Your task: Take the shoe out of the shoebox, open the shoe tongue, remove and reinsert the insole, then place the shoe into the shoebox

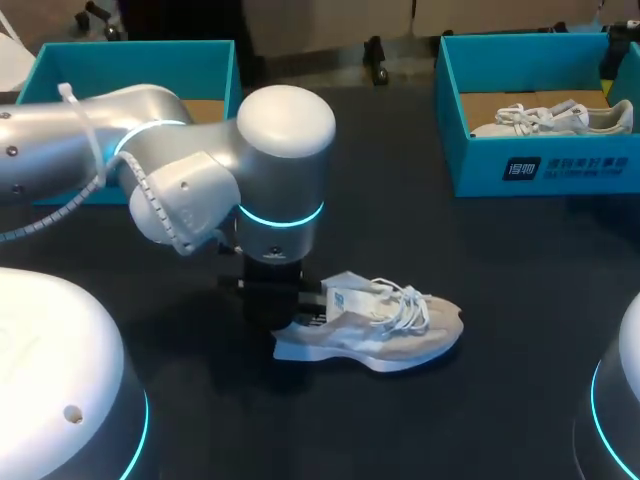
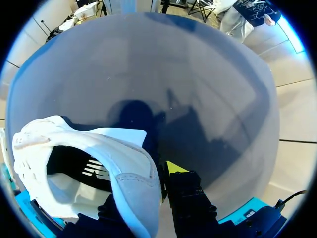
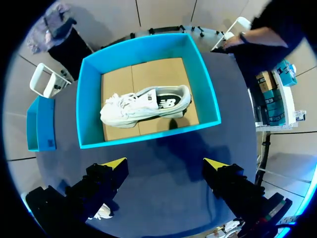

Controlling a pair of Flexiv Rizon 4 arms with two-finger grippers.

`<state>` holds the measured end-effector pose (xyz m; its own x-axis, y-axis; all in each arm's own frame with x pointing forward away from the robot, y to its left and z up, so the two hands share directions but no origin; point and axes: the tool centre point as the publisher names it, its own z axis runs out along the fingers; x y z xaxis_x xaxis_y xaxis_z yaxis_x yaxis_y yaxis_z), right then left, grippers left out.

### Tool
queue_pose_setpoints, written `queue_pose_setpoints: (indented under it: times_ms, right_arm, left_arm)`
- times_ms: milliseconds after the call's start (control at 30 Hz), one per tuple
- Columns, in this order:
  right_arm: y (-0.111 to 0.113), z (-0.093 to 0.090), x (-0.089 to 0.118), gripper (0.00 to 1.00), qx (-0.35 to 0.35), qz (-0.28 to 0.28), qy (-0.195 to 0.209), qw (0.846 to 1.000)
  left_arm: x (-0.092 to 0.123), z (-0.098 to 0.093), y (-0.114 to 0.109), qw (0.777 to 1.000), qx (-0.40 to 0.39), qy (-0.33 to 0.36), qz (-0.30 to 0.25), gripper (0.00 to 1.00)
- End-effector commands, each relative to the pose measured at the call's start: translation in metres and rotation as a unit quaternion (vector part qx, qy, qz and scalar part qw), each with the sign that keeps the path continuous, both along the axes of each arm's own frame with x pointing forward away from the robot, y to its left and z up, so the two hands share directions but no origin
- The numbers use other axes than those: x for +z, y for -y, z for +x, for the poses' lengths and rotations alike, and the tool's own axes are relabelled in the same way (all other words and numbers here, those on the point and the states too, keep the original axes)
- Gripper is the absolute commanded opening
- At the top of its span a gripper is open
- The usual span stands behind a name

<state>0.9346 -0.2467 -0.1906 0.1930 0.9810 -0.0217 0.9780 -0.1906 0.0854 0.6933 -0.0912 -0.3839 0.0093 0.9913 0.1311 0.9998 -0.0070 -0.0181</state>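
Observation:
A beige and white shoe (image 1: 400, 325) stands on its sole on the black table, toe toward the right. My left gripper (image 1: 300, 305) stands at its heel, mostly hidden under the wrist. In the left wrist view the gripper (image 2: 148, 173) is shut on the shoe's heel collar (image 2: 133, 173), one yellow tip outside, the other finger inside the shoe's opening. My right gripper (image 3: 166, 166) hangs open and empty, high over the table. Ahead of it is a teal shoebox (image 3: 89, 99) with a second white shoe (image 3: 143, 105) inside.
The teal shoebox (image 1: 540, 165) with the second shoe (image 1: 550, 118) stands at the back right. Another teal shoebox (image 1: 130, 60) sits at the back left, partly hidden by my left arm. Bare black table (image 1: 520, 300) lies right of the shoe.

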Motion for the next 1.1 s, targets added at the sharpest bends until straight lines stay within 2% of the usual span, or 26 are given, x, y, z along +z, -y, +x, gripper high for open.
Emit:
queue_pose_setpoints:
  times_ms: [33,667,700,800,867,900,933,1100]
  right_arm:
    - [-0.001,-0.001,0.000,1.00,-0.001,-0.001,0.001,1.000]
    - [-0.001,-0.001,0.000,1.00,-0.001,-0.001,0.001,1.000]
    - [-0.001,-0.001,0.000,1.00,-0.001,-0.001,0.001,1.000]
    - [-0.001,-0.001,0.000,1.00,-0.001,-0.001,0.001,1.000]
    - [-0.001,-0.001,0.000,1.00,-0.001,-0.001,0.001,1.000]
    - [-0.001,-0.001,0.000,1.00,-0.001,-0.001,0.001,1.000]
    - [-0.001,-0.001,0.000,1.00,-0.001,-0.001,0.001,1.000]
    - [-0.001,-0.001,0.000,1.00,-0.001,-0.001,0.001,1.000]
  left_arm:
    - [-0.003,-0.001,0.001,1.000,-0.001,0.002,-0.001,0.00]
    - [-0.017,-0.003,0.005,1.000,-0.017,0.015,0.012,0.00]
    - [-0.017,-0.003,0.005,1.000,-0.017,0.015,0.012,0.09]
    - [-0.017,-0.003,0.005,1.000,-0.017,0.015,0.012,0.48]
    - [-0.017,-0.003,0.005,1.000,-0.017,0.014,0.010,0.84]
    - [-0.015,-0.003,0.004,1.000,-0.016,0.015,0.007,0.94]
    - [-0.012,-0.003,0.003,1.000,-0.014,0.015,0.002,1.00]
    - [0.007,-0.005,0.001,1.000,-0.015,0.011,-0.021,1.00]
